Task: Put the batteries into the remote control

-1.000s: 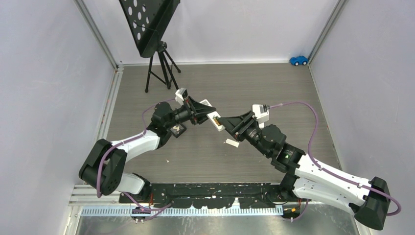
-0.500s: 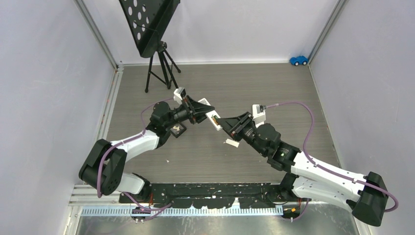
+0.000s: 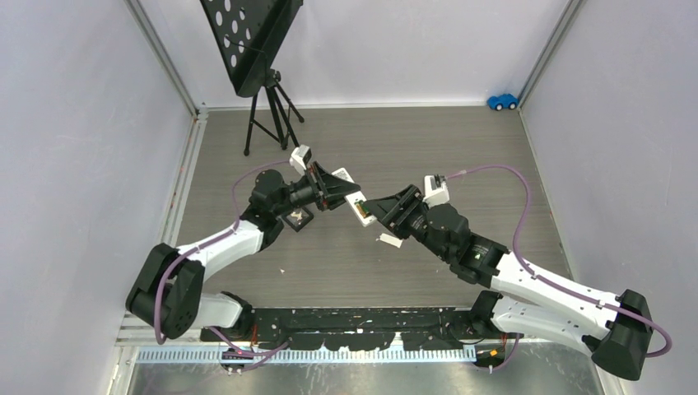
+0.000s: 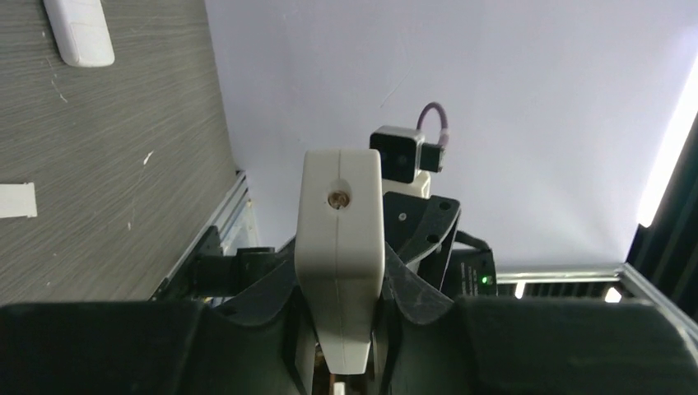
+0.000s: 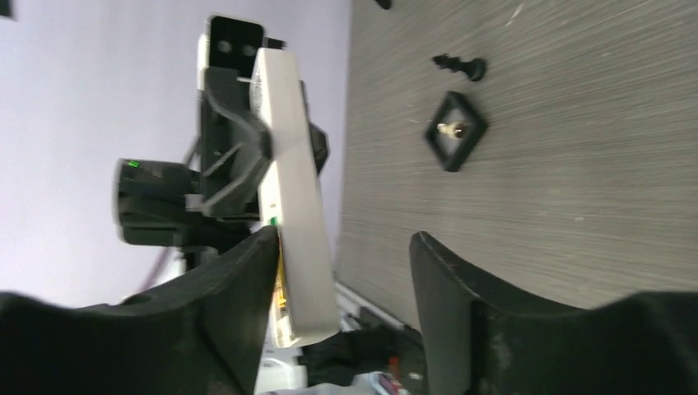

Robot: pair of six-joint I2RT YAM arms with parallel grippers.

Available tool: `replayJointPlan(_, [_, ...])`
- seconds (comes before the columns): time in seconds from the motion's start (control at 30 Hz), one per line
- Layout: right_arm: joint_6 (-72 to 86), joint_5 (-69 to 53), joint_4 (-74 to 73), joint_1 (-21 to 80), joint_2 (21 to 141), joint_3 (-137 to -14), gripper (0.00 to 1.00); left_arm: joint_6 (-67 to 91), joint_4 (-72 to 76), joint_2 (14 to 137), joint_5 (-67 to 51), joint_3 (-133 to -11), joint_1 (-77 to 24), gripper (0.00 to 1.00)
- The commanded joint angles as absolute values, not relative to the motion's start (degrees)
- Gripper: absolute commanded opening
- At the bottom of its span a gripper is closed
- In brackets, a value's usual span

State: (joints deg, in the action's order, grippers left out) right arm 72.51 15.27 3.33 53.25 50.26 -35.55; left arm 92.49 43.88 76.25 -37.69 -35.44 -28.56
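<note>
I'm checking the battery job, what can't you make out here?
The white plastic remote control: its battery bay faces away in the left wrist view, blurred edge-on in the right wrist view.
The small black square tray: contents too small in the right wrist view.
The flat white piece: cut off by the left wrist view's left edge.

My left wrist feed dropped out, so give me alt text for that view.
The left gripper is shut on the white remote, held mid-frame. The right arm's camera shows just behind it, and two white pieces lie on the grey table at left.
</note>
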Motion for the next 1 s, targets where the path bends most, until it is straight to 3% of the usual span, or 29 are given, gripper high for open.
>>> replayJointPlan(0.0, [63.2,14.5,-0.8,53.2,47.3,-38.6,0.70,79.0,36.7,72.2,-42.1,-38.8,-28.5,0.00])
replayJointPlan(0.23, [53.1,7.1,-1.9,53.1,47.3,-41.3,0.73,64.9,23.4,67.9,-43.3,-41.4,-28.1,0.00])
replayJointPlan(0.43, [43.8,14.2,-14.8,52.8,50.2,-48.0,0.72,54.1,11.4,63.5,-37.8,-41.7,-27.2,0.00])
replayJointPlan(0.53, [41.5,17.1,-23.6,49.9,54.0,-52.2,0.73,51.7,10.8,61.8,-35.7,-39.2,-26.1,0.00])
replayJointPlan(0.7, [36.4,9.8,-31.4,42.8,62.7,-56.9,0.74,51.4,11.6,59.2,-31.7,-35.1,-24.5,0.00])
replayJointPlan(0.97, [17.9,7.2,-39.7,39.7,81.4,-60.2,0.71,48.1,5.9,52.7,-24.7,-33.3,-23.3,0.00])
